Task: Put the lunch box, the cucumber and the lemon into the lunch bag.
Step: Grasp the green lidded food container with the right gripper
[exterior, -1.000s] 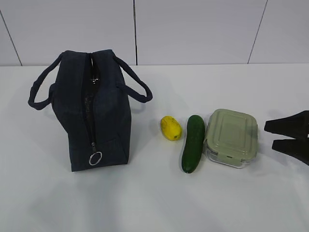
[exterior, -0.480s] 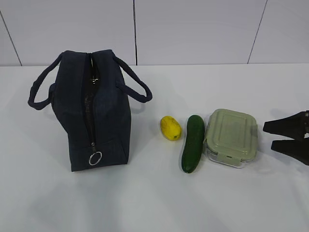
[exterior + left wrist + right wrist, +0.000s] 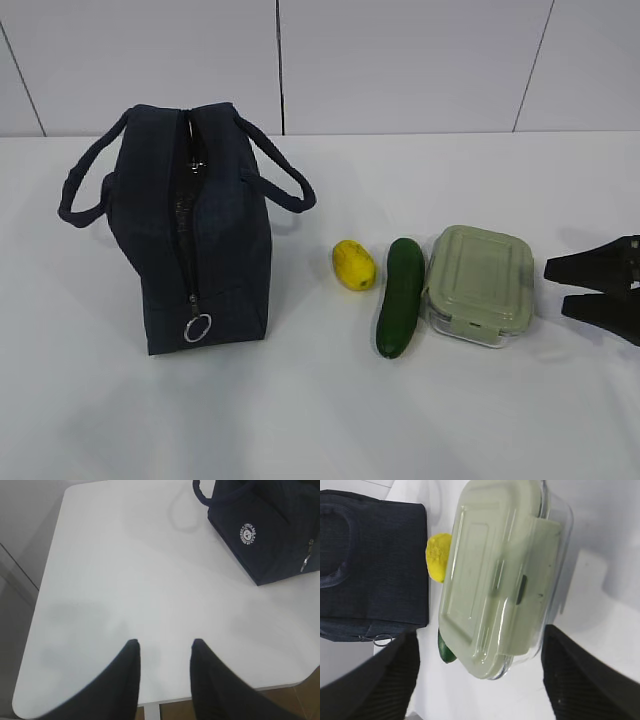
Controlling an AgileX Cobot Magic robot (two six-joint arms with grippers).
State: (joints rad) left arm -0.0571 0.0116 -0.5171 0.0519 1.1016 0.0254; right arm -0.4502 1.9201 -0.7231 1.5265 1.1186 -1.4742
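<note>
Sage-green-lidded clear lunch box [image 3: 479, 284], lower right, looks rigid and slick; right gripper [image 3: 590, 290], jaws apart and empty, should clasp its sides.

A navy lunch bag [image 3: 195, 225] is stood upright at left; to its right are laid — side by side — lemon [image 3: 354, 265], cucumber [image 3: 401, 297] and green-lidded lunch box [image 3: 481, 283].
</note>
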